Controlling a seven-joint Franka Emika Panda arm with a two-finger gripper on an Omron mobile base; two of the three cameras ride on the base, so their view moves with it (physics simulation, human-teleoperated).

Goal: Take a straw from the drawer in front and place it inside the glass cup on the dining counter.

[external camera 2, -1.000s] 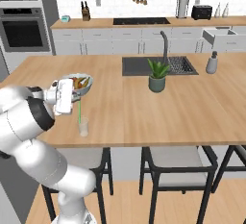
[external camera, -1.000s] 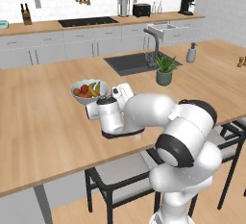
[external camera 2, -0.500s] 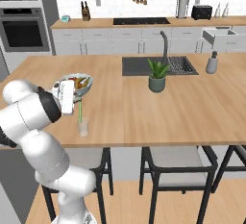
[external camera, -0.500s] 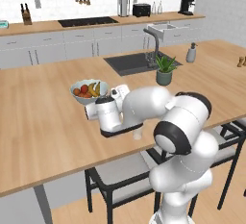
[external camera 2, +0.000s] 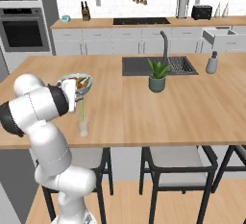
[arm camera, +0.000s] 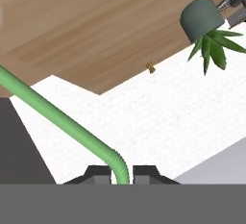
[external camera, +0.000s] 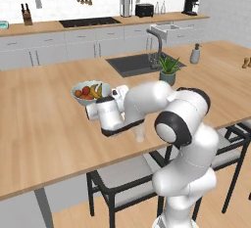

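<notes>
Gripper (arm camera: 120,174) clenched on green straw (external camera 2: 81,111), straw's lower end in glass cup (external camera 2: 83,127) near dining counter's (external camera 2: 158,115) front edge, fruit bowl (external camera: 87,93) behind

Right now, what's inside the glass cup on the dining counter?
In the right base view the straw hangs upright over the glass cup, its lower end at or just inside the rim. The gripper is shut on its top. How deep it reaches can't be told.

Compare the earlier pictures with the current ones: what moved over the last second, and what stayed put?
The arm shifted a little while the straw's lower end stayed in the glass cup, still pinched at the top. The cup, fruit bowl and potted plant kept their places on the dining counter.
</notes>
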